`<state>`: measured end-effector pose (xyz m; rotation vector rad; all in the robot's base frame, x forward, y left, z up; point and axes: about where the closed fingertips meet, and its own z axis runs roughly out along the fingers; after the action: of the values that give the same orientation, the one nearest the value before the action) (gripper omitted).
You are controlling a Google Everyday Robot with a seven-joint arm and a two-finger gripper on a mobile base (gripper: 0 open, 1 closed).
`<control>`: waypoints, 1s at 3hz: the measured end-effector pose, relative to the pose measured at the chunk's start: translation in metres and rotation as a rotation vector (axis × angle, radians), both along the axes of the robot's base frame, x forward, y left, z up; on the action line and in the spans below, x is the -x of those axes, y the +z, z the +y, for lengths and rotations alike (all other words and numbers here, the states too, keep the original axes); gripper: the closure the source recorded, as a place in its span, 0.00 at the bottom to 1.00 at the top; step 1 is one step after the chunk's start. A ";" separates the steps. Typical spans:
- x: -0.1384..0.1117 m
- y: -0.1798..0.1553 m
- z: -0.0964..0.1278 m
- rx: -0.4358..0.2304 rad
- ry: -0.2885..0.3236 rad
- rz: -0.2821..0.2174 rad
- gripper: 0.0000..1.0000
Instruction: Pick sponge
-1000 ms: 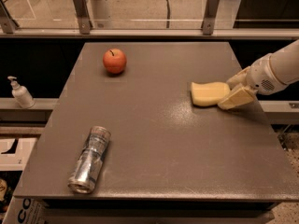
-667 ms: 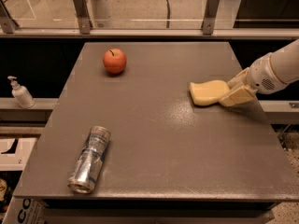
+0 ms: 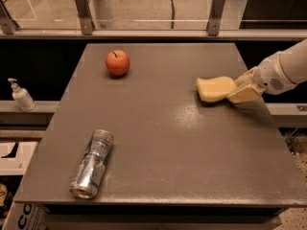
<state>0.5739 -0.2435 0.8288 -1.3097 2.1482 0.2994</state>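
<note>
Reaching in from the right border, the white arm (image 3: 288, 68) is cut off there, so only its last segment and wrist show. The right end of the sponge (image 3: 215, 88) is hidden where it runs in between the pale yellow fingers (image 3: 245, 95), and the two share nearly the same colour, so the exact line where foam ends and finger begins is hard to pick out. A dark shadow sits under the sponge's left end; whether its underside touches the desk (image 3: 158, 128) or hangs just above it cannot be told. The print on the can (image 3: 92, 164) is unreadable, and a cardboard box (image 3: 17, 215) at the lower left is cropped by the frame and partly hidden by the desk's corner.

The end effector (image 3: 235, 88) is low over the right side of the desk, pointing left, its fingers closed in on the sponge's right end, one above and one below, pinching the foam. The rest of the sponge sticks out to the left, free of anything else.

The apple (image 3: 117, 63) stands upright at the far left of the desk, well apart from the sponge. The can lies on its side near the front left corner. A pump bottle (image 3: 21, 96) stands off the desk on a ledge to the left.
</note>
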 end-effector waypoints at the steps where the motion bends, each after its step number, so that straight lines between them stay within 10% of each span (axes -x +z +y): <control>1: 0.001 0.012 0.005 -0.034 0.000 -0.001 1.00; 3: 0.016 0.052 0.014 -0.118 0.003 -0.006 1.00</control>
<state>0.5574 -0.2292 0.8809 -1.2458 2.0904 0.4164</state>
